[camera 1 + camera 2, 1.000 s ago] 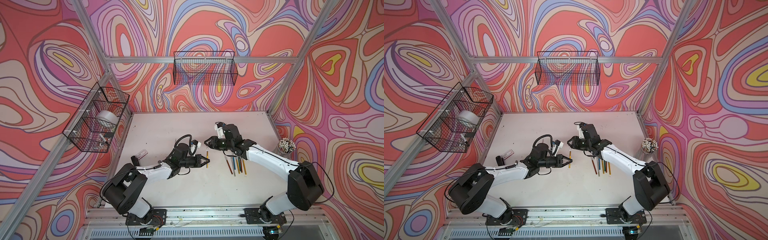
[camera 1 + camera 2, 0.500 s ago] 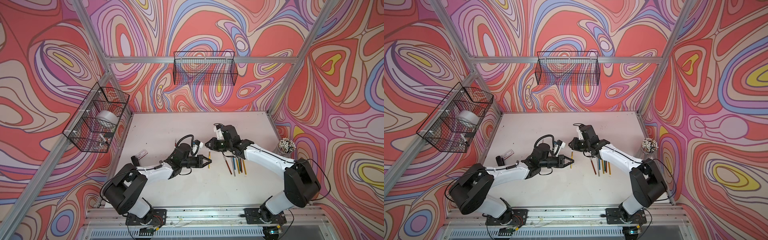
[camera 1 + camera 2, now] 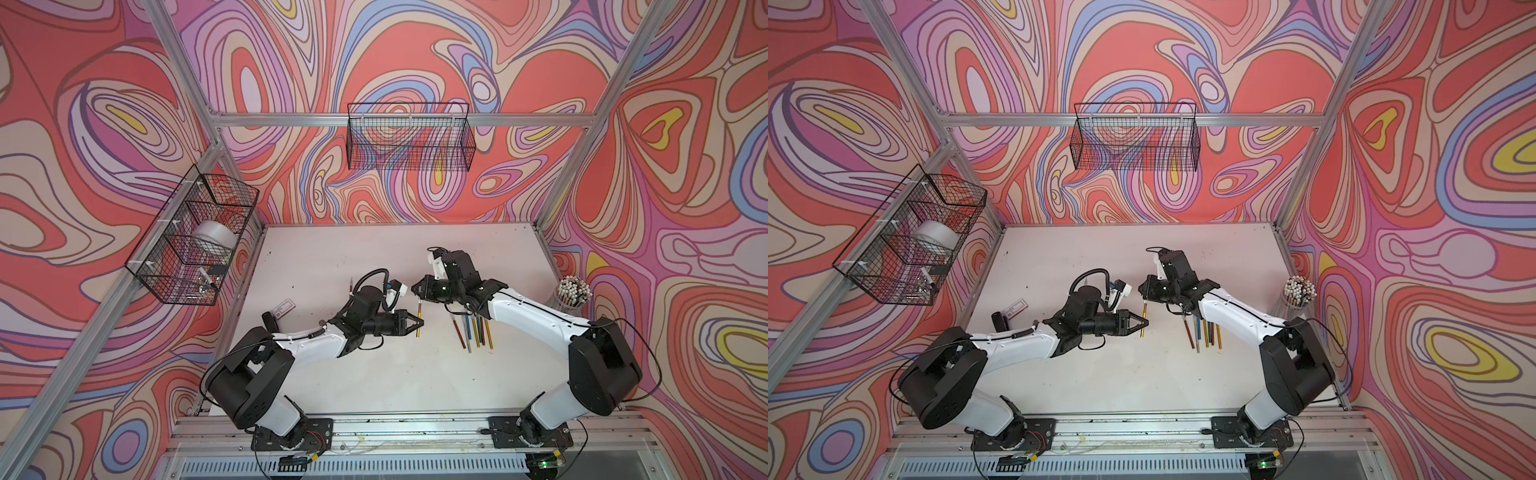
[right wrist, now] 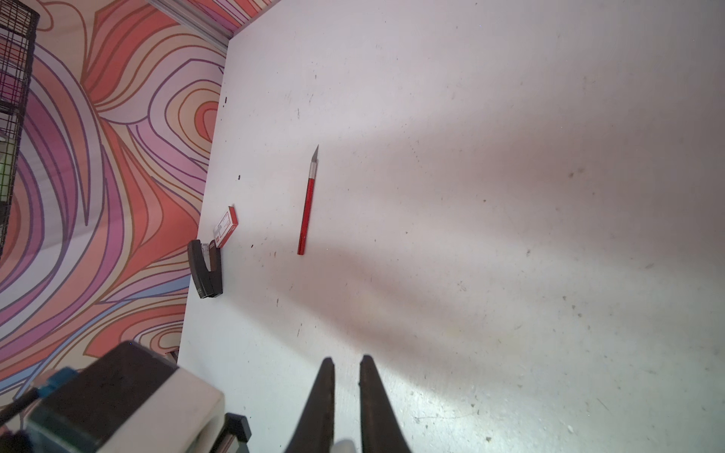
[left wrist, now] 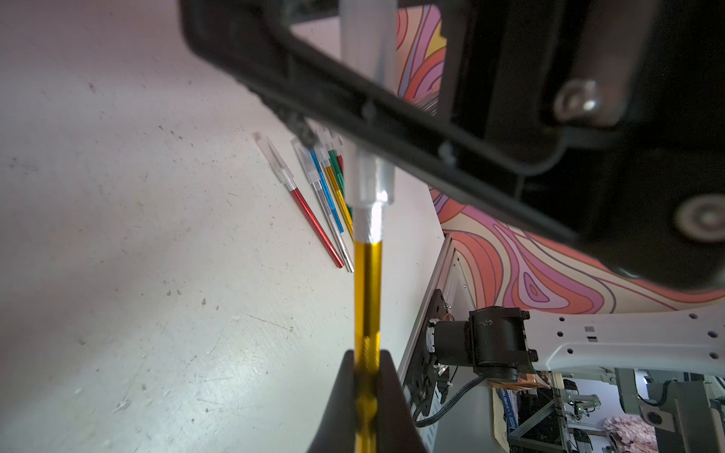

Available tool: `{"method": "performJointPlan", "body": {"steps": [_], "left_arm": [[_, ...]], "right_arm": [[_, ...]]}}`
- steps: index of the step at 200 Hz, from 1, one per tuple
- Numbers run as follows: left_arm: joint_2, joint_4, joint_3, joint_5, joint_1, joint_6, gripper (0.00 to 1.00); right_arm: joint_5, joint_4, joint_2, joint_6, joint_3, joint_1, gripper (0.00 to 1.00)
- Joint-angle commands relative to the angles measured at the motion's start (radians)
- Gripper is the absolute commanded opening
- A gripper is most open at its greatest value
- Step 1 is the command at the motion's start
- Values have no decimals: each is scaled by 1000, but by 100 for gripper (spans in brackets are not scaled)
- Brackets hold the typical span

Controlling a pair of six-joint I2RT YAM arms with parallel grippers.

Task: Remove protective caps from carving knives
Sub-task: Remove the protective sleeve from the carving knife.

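Note:
A gold carving knife stands nearly upright above the table's middle. My left gripper is shut on its lower handle. Its translucent protective cap covers the top end. My right gripper comes in from the right, its jaws narrowed around that cap. Several capped carving knives lie side by side under the right arm. A red knife with a bare blade lies to the far left.
A black stapler and a staple box lie by the table's left edge. A cup of white-tipped sticks stands at the right edge. Wire baskets hang on the back and left walls.
The right gripper's jaws have drawn together around the cap on the gold knife. The left gripper still holds the knife in about the same place.

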Motion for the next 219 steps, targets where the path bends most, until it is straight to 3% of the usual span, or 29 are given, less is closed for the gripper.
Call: {"method": "performJointPlan", "body": {"steps": [1, 219], "left_arm": [[12, -24, 39, 10, -8, 19, 0], [-3, -59, 32, 22, -25, 18, 0]], "right_arm": [[67, 15, -44, -18, -24, 3, 9], [112, 43, 12, -104, 119, -126, 8]]}}
